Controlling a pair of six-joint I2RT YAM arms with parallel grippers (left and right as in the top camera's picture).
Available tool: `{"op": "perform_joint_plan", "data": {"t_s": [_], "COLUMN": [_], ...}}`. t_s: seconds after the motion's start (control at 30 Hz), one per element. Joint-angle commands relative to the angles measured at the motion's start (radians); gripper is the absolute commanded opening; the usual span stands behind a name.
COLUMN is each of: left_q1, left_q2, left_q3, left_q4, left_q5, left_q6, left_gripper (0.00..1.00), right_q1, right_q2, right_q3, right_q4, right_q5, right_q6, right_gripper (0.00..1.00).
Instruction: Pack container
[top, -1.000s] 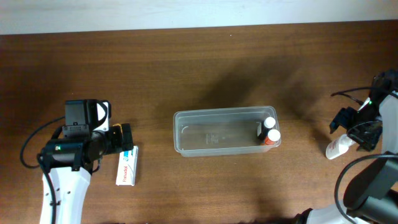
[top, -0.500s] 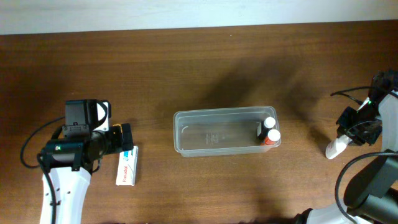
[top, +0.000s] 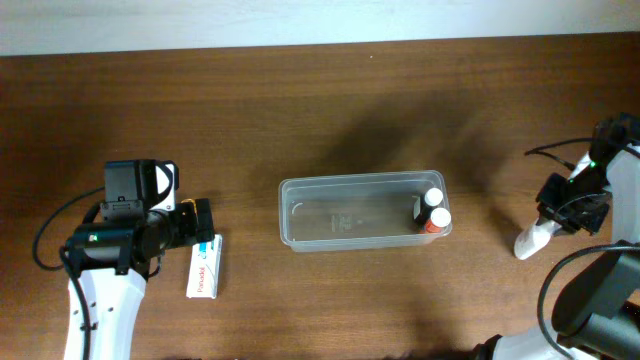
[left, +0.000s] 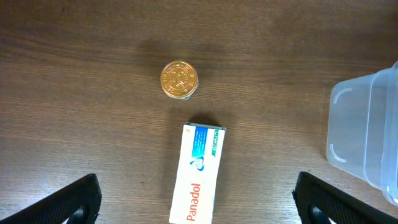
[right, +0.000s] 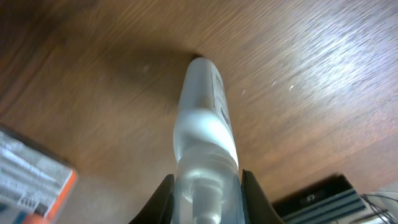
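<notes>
Sitting near the centre of the wooden table (top: 300, 100), long side running 9 to 3 o'clock: the container (top: 345, 213), clear, shallow, rounded corners; two small white-capped bottles (top: 436, 208) stand upright inside, packed against its 3 o'clock end, one just at 12 o'clock of the other and touching or nearly so; the rest of the tub is bare.

Left gripper (top: 204, 232) at 9 o'clock of the container, well apart from it; left wrist view shows its fingers (left: 71, 200) spread wide, nothing between them, wood below; a Panadol box (left: 198, 182), white and blue, lies flat under the gap, long axis pointing away from the camera; a gold-topped round thing (left: 179, 79) sits just beyond the box's far end, apart from it; the container's rounded corner shows at that view's 3 o'clock edge.

Right gripper (right: 206, 193) at 3 o'clock of the container, near the table's edge, well apart from the tub; its fingers (right: 163, 199) pinch a pale translucent bottle (right: 204, 118) by its narrow end, one finger on each side; overhead, the bottle slants out of the gripper toward 8 o'clock; cannot tell whether its far end touches the wood; a blurred white-and-orange box corner (right: 34, 169) sits at 8 o'clock in the right wrist view.
</notes>
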Motion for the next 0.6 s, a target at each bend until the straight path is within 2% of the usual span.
{"op": "perform_joint_plan", "data": {"t_s": [0.0,0.2,0.33,0.43,0.57], "left_q1": [-0.001,-0.001,-0.001,-0.001,-0.001], "left_q2": [0.003,0.003,0.003,0.003,0.003], "left_q3": [0.021,0.021,0.021,0.021,0.021], "left_q4": [-0.001,-0.001,-0.001,-0.001,-0.001], "left_q5": [0.011,0.011,0.011,0.011,0.011], "left_q6": [-0.009,-0.009,-0.009,-0.009,-0.009], "left_gripper": [0.99,0.99,0.99,0.99,0.99], "right_q1": [0.076,0.266,0.445,0.604,0.719], "right_q2": [-0.109,-0.266,-0.344,-0.352,-0.31], "right_q3": [0.087,0.25,0.32,0.32,0.305], "right_q4": [-0.047,-0.122,-0.122,-0.109,-0.087], "right_q5": [-0.034,-0.034,-0.037,-0.037,-0.004], "right_q6": [-0.038,-0.047,-0.025,0.04,0.088], "right_gripper": [0.17,0.17,0.17,0.18,0.18]}}
